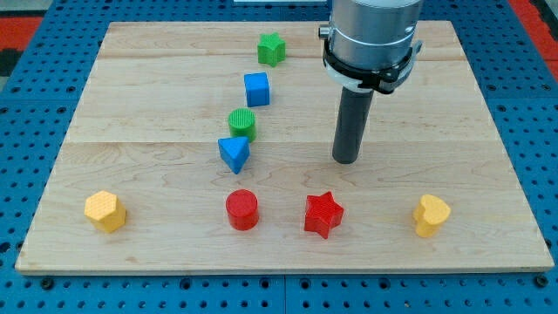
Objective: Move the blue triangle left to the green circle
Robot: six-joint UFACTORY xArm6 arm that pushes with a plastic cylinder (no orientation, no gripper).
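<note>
Camera view shows the wooden tabletop [157,201] with eight blocks; the green circle [242,124] serves as the reference landmark throughout.

Task object: the blue triangle [234,153] lies just below the green circle, slightly toward the view's left, and appears to touch it or nearly so; the exact contact cannot be confirmed. It is not yet beside the circle on the view's left.

Tool: this arm carries no fingers, so no spread or pinching state applies; it ends in a dark rod. My tip [346,161] rests on the tabletop well to the view's right of the green circle and slightly below it, apart from every block.

Other items, relative to the green circle: a blue cube [256,89] just above; a green star [272,49] further above; a red cylinder [241,210] below, past the triangle; a red star [323,215] below and right; a yellow hexagonal block [105,211] far below left; a yellow heart-like block [432,215] far below right.

Risks, as judged:
- A straight leftward sweep from the present tip position would strike the blue triangle first, not the landmark itself.
- The triangle's slanted faces may deflect the tip, rotating the block or letting it slide off-line.
- Approaching from below risks nudging the red cylinder.
- Pushing upward may drive the circle into the blue cube.
</note>
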